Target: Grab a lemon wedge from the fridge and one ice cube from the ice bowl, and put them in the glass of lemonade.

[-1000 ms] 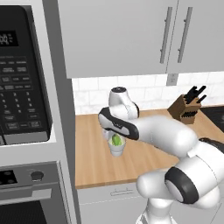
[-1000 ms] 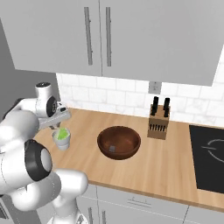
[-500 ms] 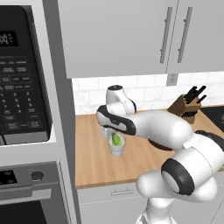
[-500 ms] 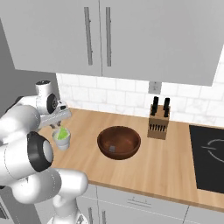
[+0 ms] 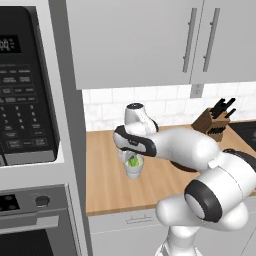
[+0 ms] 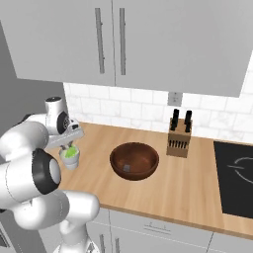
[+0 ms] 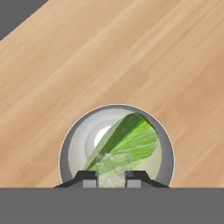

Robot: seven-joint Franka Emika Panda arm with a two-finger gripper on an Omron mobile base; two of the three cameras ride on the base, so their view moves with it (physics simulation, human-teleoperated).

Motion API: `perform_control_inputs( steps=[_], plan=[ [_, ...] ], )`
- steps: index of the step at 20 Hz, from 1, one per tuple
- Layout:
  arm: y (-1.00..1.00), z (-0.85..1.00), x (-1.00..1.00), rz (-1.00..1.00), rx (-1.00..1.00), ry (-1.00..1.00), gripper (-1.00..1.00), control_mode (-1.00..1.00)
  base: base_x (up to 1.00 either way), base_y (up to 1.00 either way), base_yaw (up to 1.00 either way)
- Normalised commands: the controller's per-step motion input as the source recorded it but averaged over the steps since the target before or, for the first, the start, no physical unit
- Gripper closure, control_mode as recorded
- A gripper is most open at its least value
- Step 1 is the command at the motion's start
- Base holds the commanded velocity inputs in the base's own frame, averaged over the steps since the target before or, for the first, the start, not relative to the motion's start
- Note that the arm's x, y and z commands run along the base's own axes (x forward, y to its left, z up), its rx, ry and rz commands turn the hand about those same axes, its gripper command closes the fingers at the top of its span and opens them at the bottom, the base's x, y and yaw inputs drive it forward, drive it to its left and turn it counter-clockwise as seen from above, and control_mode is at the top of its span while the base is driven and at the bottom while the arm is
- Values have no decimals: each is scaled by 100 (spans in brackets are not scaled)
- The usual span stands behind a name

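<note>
We hold the jaws (image 7: 111, 177) narrowly pinched on a clear ice cube (image 7: 112, 165) just above the glass (image 5: 134, 167); the lemon wedge (image 7: 127, 140) already leans inside it; the brown bowl (image 6: 134, 160) sits to the right on the worktop (image 6: 192, 185), near the knife block (image 6: 179, 139).

The glass of lemonade (image 5: 133, 168) stands on the tabletop (image 6: 188, 185) towards its left end, about midway between front edge and back wall, with the lemon wedge (image 7: 127, 140) leaning inside it. The gripper (image 7: 111, 175) hangs directly over the glass, an ice cube (image 7: 112, 167) between its fingers (image 7: 89, 176) above the wedge. To the right of the glass sits the ice bowl (image 6: 134, 160), and further right and nearer the back wall stands the knife block (image 6: 178, 139), with the cooktop (image 6: 236, 179) at the right end.
</note>
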Motion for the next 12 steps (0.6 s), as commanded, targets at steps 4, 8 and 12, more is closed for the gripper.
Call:
perform_control_inputs(
  steps=[4, 8, 12],
  plan=[
    [0, 0, 0, 0, 0, 0, -100, -100, 0, 0, 0],
    [0, 0, 0, 0, 0, 0, -100, -100, 0, 0, 0],
    [-7, 0, 0, 0, 0, -1, -100, -100, 0, 0, 0]
  ],
)
